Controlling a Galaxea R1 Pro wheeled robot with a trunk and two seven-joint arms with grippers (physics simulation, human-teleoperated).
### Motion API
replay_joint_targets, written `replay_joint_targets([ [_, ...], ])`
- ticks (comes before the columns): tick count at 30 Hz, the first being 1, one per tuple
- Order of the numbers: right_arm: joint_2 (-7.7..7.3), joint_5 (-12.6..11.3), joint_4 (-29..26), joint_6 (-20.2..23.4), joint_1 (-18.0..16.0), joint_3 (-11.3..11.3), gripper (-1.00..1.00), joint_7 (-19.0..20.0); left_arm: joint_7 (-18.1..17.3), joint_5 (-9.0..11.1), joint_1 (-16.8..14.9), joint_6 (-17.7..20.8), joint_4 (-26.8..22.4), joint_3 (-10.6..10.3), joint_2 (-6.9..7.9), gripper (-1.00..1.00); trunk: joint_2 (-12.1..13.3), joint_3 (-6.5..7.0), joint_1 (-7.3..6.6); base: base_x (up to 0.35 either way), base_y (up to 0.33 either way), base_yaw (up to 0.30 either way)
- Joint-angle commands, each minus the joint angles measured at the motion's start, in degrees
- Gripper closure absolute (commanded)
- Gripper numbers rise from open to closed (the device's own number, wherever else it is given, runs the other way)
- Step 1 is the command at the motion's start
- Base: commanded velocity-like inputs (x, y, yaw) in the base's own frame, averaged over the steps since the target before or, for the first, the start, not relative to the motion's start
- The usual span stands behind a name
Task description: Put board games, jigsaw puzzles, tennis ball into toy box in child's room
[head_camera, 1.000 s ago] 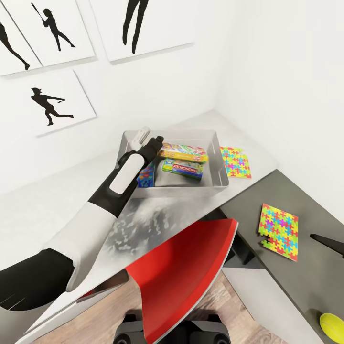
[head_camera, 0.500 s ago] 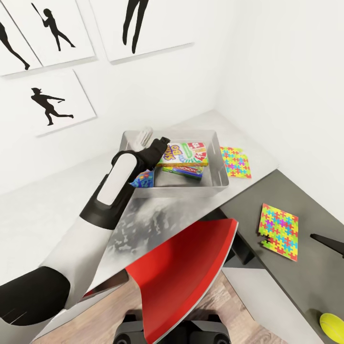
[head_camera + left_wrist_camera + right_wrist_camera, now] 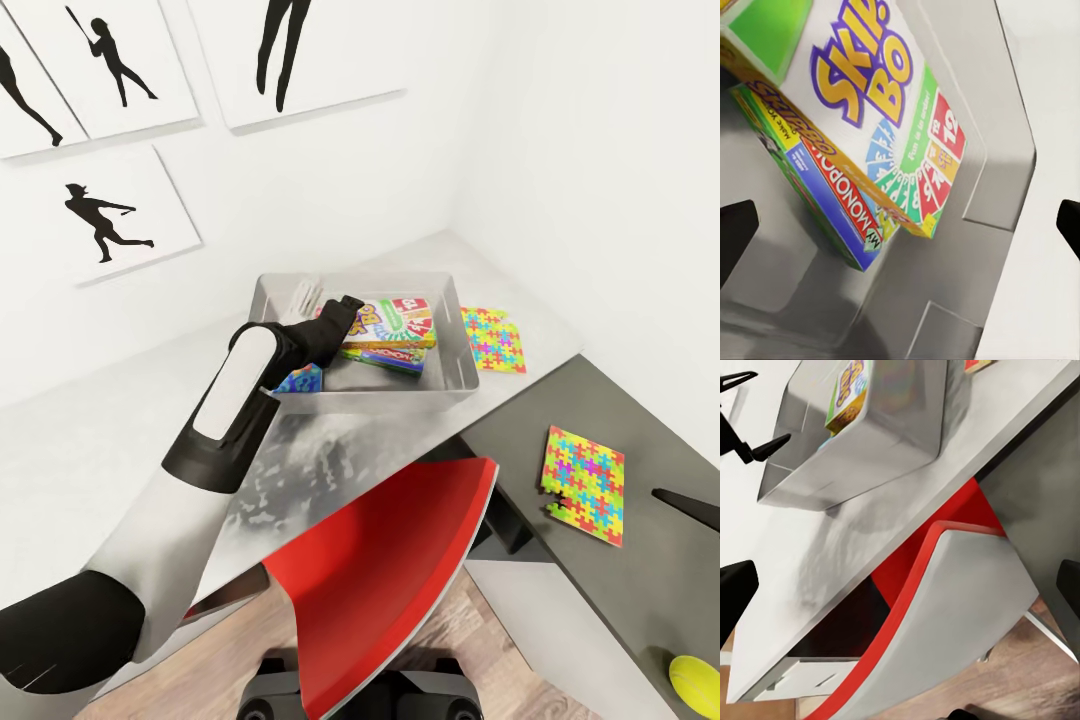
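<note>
Toy box [image 3: 455,330], puzzles [image 3: 585,483] on table [image 3: 120,450]

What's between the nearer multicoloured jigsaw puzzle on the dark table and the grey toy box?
Nothing visible lies on the route. The nearer multicoloured jigsaw puzzle sits on the dark grey table; the grey toy box stands on the adjoining light table. Only the box's raised wall must be cleared.

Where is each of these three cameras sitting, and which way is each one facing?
Head view: up on the robot, looking down over the table, toy box and red chair; its left arm reaches in.
Left wrist view: over the box, facing the Skip-Bo game lying on the Monopoly game; dark fingertips at the edges.
Right wrist view: low beside the chair, facing the box from outside.
All three share the box and Skip-Bo.
</note>
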Motion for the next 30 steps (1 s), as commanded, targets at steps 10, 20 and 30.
replay_joint_targets([
  [10,-0.04,0.0,0.0,0.4,0.0,-0.1,-1.00,0.2,4.0,1.2,0.5,0.7,-3.5,0.0,-0.02,-1.00,-0.1,-0.08,0.03,0.000,0.000,0.000],
  [20,0.04,0.0,0.0,0.3,0.0,-0.1,-1.00,0.2,5.1,1.6,0.1,5.7,-10.7,-0.1,-0.40,-1.00,-0.1,-0.08,0.03,0.000,0.000,0.000],
  [30,0.06,0.0,0.0,0.3,0.0,-0.1,-1.00,0.3,-3.1,1.7,-0.5,10.2,-12.6,-1.4,-0.79,-1.00,-0.1,-0.08,0.03,0.000,0.000,-0.009],
])
